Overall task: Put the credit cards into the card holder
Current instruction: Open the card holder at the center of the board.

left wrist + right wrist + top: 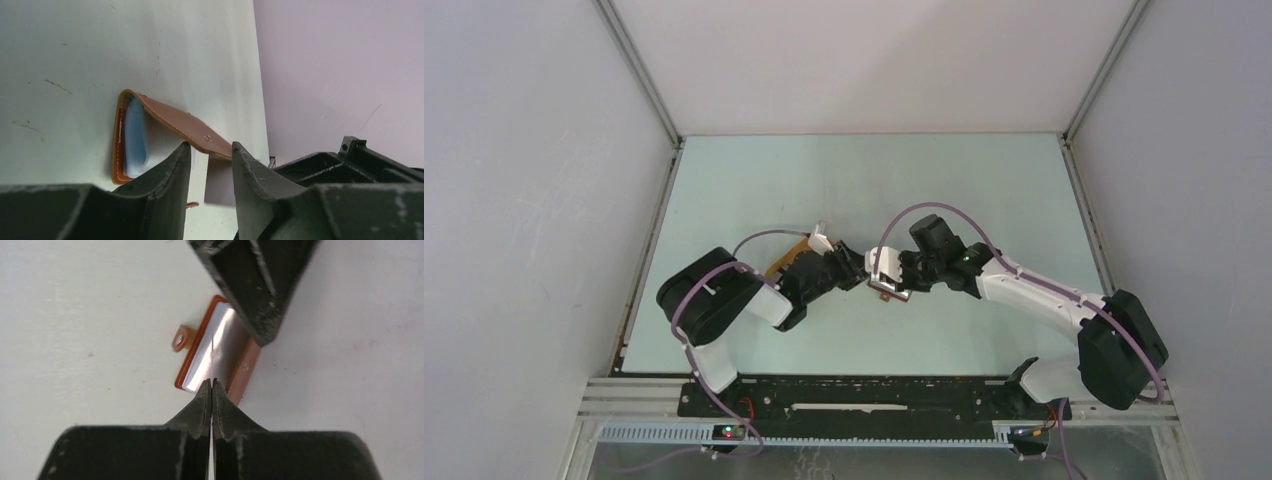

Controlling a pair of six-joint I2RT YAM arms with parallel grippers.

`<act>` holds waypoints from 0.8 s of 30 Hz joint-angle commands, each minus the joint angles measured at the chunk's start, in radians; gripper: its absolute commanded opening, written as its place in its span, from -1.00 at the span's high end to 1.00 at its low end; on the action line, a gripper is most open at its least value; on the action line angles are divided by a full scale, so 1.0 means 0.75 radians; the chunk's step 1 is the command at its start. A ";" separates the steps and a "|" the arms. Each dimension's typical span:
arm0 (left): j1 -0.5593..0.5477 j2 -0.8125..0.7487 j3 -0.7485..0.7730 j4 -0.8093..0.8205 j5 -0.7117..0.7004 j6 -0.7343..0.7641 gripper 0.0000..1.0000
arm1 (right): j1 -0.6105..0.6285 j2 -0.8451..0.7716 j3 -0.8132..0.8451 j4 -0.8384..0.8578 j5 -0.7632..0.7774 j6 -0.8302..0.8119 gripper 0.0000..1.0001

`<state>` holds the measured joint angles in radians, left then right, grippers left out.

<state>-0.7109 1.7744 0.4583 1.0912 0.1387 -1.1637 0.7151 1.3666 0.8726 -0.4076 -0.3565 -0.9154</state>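
Note:
The card holder (890,293) lies open on the table, reddish-brown outside and pale blue inside (134,135). Its upper flap (175,120) stands raised, and its free edge crosses the tips of my left gripper (209,148), whose jaws stand apart. Seen from the right wrist, a left finger (252,300) rests at the holder's (245,371) right flap. My right gripper (212,382) is shut on a credit card (212,352) seen edge-on as a thin line over the holder's open inside. In the top view both grippers (860,268) (887,276) meet over the holder.
An orange-yellow tray (782,262) shows partly behind the left arm. The holder's small snap tab (180,338) sticks out towards me. Grey walls close in the table on three sides.

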 commanded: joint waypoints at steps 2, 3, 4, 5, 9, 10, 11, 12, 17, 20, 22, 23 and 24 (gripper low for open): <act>0.026 -0.051 -0.011 0.079 0.008 0.043 0.12 | -0.050 -0.018 0.020 0.134 0.117 0.128 1.00; 0.027 -0.066 -0.028 0.079 0.002 0.059 0.10 | -0.060 -0.015 0.026 0.129 0.109 0.139 1.00; 0.026 -0.079 -0.047 0.079 -0.004 0.076 0.06 | -0.065 -0.010 0.030 0.127 0.106 0.148 1.00; 0.026 -0.093 -0.068 0.082 -0.009 0.090 0.02 | -0.068 -0.002 0.037 0.122 0.104 0.156 1.00; 0.024 -0.129 -0.183 0.137 -0.034 0.112 -0.08 | -0.080 0.038 0.073 0.094 0.093 0.198 1.00; 0.025 -0.135 -0.218 0.167 -0.044 0.109 -0.09 | -0.083 0.047 0.078 0.088 0.090 0.208 1.00; 0.024 -0.137 -0.255 0.202 -0.053 0.103 -0.10 | -0.085 0.055 0.084 0.086 0.088 0.218 1.00; 0.021 -0.137 -0.285 0.241 -0.060 0.095 -0.11 | -0.088 0.062 0.091 0.081 0.083 0.228 1.00; -0.065 -0.093 -0.359 0.380 -0.107 0.049 -0.15 | -0.100 0.089 0.124 0.060 0.053 0.287 1.00; -0.145 -0.049 -0.323 0.385 -0.162 0.061 -0.21 | -0.104 0.103 0.142 0.049 0.042 0.315 1.00; -0.180 -0.037 -0.296 0.375 -0.180 0.103 -0.24 | -0.113 0.115 0.155 0.034 0.021 0.329 1.00; -0.196 -0.041 -0.279 0.349 -0.201 0.136 -0.26 | -0.120 0.119 0.162 0.028 0.010 0.336 1.00; -0.215 -0.058 -0.259 0.296 -0.233 0.186 -0.26 | -0.127 0.125 0.164 0.023 0.000 0.343 1.00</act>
<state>-0.8299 1.7344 0.2058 1.3140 0.0479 -1.1172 0.6384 1.4452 0.9501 -0.3714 -0.3176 -0.7048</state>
